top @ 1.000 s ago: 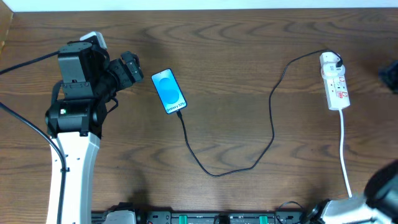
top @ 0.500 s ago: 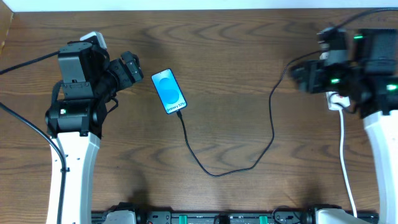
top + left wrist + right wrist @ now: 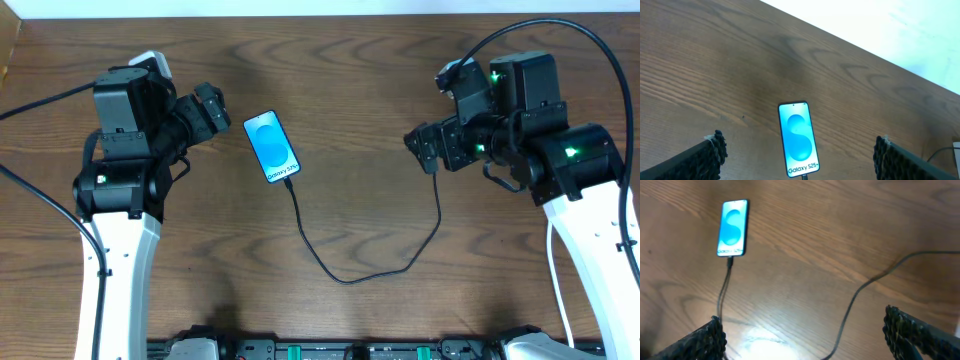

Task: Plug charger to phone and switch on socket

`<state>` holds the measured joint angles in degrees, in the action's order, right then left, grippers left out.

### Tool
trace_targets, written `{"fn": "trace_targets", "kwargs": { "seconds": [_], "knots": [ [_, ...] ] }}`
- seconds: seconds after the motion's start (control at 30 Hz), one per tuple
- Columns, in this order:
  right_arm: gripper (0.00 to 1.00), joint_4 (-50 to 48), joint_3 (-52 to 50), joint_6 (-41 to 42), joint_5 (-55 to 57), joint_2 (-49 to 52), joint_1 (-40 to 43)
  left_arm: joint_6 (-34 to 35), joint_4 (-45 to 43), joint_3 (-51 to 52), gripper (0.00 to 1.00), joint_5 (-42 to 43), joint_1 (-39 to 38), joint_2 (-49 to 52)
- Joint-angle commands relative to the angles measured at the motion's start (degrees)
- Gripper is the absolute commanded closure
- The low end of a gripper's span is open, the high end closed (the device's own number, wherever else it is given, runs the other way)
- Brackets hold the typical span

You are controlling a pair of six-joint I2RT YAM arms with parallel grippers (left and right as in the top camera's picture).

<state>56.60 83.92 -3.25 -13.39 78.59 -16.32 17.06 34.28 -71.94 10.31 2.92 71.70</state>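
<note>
charger: tip at lower end of phone, loops lower-centre; likely limp, light, best pinched near connector | phone: centre-left, flat, lit | socket: not visible | left gripper, right gripper: fingers apart, empty

- We think this is a robot lab
- We see a left robot arm and a right robot arm at one wooden table
- Black wires run to the arms, and a phone lies between them
</note>
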Motion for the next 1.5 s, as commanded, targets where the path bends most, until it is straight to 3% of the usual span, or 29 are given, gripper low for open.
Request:
{"fn": "trace_targets", "kwargs": {
  "seconds": [0.0,0.43,0.87,1.2,1.47],
  "knots": [
    [0.01,-0.7,0.1,-1.6,3.3,-0.7,-0.2,-0.5,0.0,-0.6,0.05,-0.5,0.3,0.2],
    [0.01,-17.9,-4.6,-3.3,16.0,-4.2,0.4,-0.5,0.0,-0.6,0.05,-0.5,0.3,0.2],
    [0.01,-50.1,-43.1,-3.3,14.5,-32.4,8.8,-0.5,0.0,-0.6,0.05,-0.5,0.3,0.2],
    [0.01,-57.4,-66.4,-3.3,14.5,-57.4,13.0,-0.5,0.0,-0.6,0.04,-0.5,0.3,0.2],
    [0.01,-59.0,-78.6,-3.2,14.4,-70.5,13.0,-0.5,0.0,-0.6,0.05,-0.5,0.3,0.2]
  ]
}}
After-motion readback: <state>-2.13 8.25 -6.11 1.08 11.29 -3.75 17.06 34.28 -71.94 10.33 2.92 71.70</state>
